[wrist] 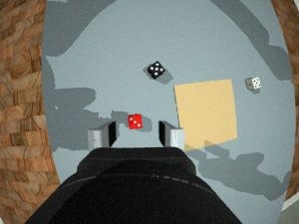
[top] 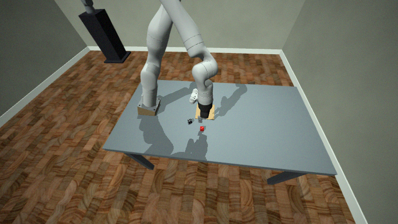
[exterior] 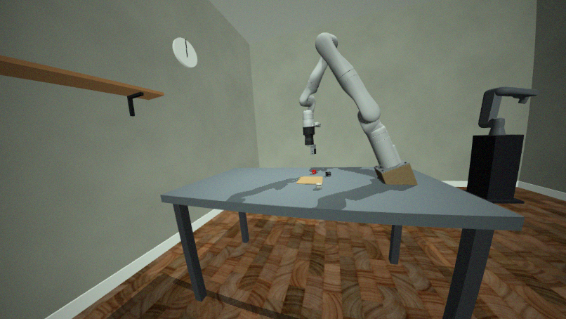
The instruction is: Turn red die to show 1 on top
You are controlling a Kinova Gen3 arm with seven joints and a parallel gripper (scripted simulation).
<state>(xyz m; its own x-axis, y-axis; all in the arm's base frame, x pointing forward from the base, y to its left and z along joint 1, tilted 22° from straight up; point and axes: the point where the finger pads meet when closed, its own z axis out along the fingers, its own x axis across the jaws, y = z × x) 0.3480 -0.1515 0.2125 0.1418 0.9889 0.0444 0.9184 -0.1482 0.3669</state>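
Two fingers wide apart, nothing held.

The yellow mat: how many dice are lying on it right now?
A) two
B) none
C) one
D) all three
B: the red die, the black die and the white die all sit on the table around the mat, off its edges.
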